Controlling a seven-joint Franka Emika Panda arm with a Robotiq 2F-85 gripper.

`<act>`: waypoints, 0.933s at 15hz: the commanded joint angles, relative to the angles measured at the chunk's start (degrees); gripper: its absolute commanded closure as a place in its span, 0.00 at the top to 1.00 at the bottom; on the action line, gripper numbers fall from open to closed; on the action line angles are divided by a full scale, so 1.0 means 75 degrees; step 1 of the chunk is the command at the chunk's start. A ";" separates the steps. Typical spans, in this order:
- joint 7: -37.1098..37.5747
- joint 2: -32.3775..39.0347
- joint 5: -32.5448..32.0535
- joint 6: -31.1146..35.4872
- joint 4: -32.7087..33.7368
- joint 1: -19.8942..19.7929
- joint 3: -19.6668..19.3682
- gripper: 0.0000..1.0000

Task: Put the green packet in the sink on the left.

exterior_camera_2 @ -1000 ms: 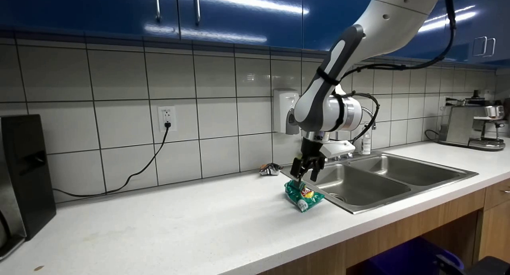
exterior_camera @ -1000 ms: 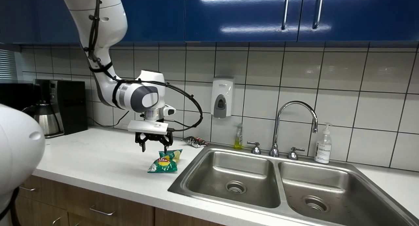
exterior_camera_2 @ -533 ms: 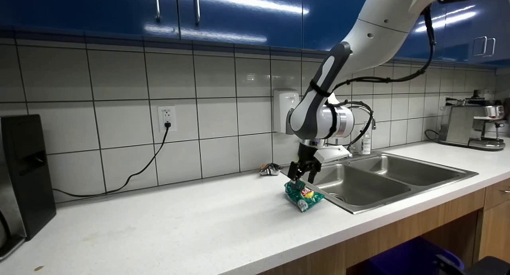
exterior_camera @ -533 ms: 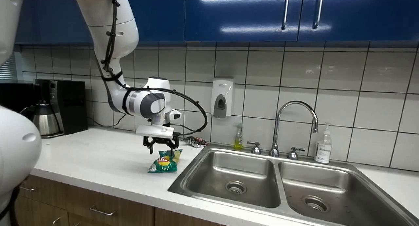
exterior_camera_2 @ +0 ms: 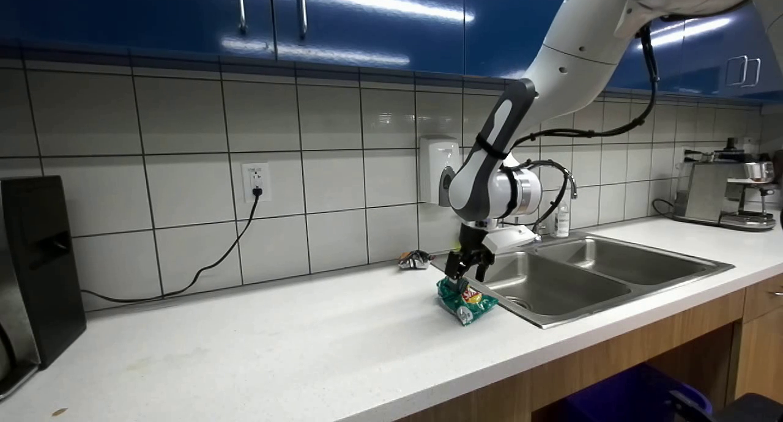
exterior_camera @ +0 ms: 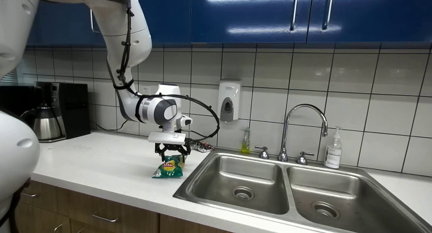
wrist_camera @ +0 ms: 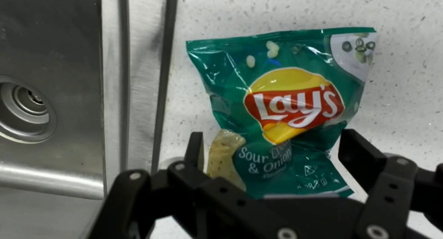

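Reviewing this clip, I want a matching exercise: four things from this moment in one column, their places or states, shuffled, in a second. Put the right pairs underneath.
Things
1. green packet
2. gripper
3. white dispenser
4. faucet

Places and states
A. open, jaws apart
B. standing at the back of the sink
C. lying on the counter
D. mounted on the tiled wall

Right pairs: 1-C, 2-A, 3-D, 4-B

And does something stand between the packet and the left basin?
Nothing visible blocks the way. Between packet and basin lie only counter and the sink's rim; in the wrist view, one finger of the open gripper overlaps that gap.
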 commanded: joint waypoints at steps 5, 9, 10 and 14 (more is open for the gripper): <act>0.0325 0.0166 -0.0276 -0.0259 0.0261 -0.0235 0.0258 0.58; 0.0390 0.0203 -0.0296 -0.0306 0.0237 -0.0248 0.0234 0.24; 0.0387 0.0209 -0.0282 -0.0339 0.0237 -0.0268 0.0243 0.18; 0.0436 0.0180 -0.0301 -0.0397 0.0237 -0.0293 0.0220 0.00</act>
